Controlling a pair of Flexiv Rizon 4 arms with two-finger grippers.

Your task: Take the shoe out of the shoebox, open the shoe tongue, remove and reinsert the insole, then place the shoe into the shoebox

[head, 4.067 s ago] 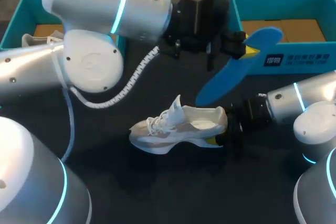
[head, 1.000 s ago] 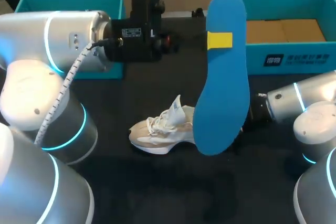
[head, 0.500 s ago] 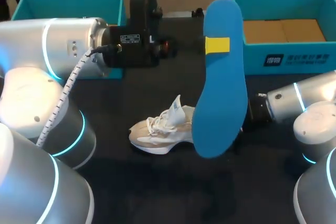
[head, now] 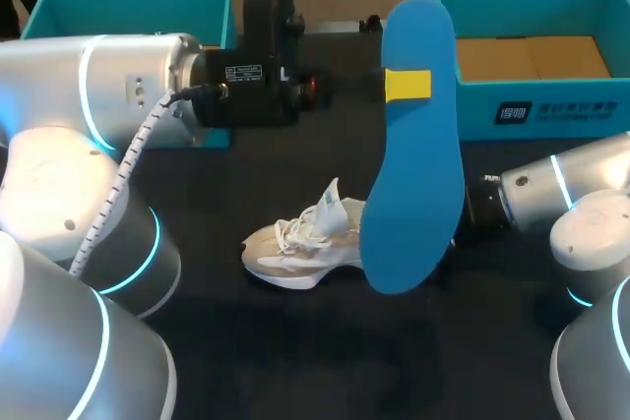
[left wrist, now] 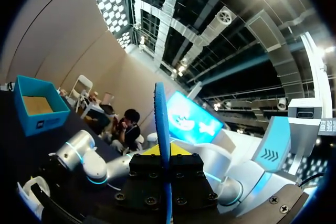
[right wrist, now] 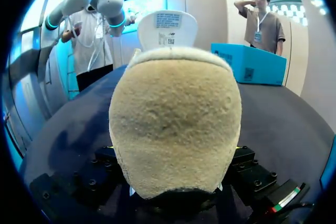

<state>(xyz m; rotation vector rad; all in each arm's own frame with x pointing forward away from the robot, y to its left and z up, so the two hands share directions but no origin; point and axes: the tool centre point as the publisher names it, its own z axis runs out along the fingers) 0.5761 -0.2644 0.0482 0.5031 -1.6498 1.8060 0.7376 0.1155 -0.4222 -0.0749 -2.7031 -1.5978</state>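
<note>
The insole (head: 413,145) out of the shoe (head: 300,248)
Left gripper (head: 408,85) clamps the insole; right gripper (head: 471,221) at the heel, grip unclear.

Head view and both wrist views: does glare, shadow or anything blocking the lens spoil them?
Head view: even light, no glare, but the upright insole covers the heel of the shoe. Left wrist view: ceiling lamps flare beyond the edge-on insole. Right wrist view: the shoe's heel fills the middle, evenly lit.
</note>
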